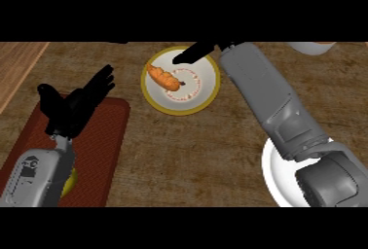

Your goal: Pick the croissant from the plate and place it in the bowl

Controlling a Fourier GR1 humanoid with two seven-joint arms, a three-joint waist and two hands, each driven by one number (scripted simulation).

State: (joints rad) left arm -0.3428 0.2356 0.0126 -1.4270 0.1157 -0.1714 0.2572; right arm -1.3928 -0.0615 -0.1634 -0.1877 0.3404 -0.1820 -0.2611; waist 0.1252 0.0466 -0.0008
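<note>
An orange-brown croissant (164,79) lies on the left part of a white plate (205,82) with a yellow rim, at the top middle of the counter. My right hand (193,52) reaches over the plate's far edge, fingers straight and pointing left, just above and to the right of the croissant, holding nothing. A white bowl (274,175) sits at the lower right, largely hidden by my right forearm. On the left my left hand (75,102) rests open, fingers up, over a red mat.
A dark red mat (101,151) lies at the left under my left forearm, with a yellow object (69,182) partly hidden beside the forearm. A lighter wooden strip (16,68) runs along the far left. A white object (313,47) shows at the top right edge.
</note>
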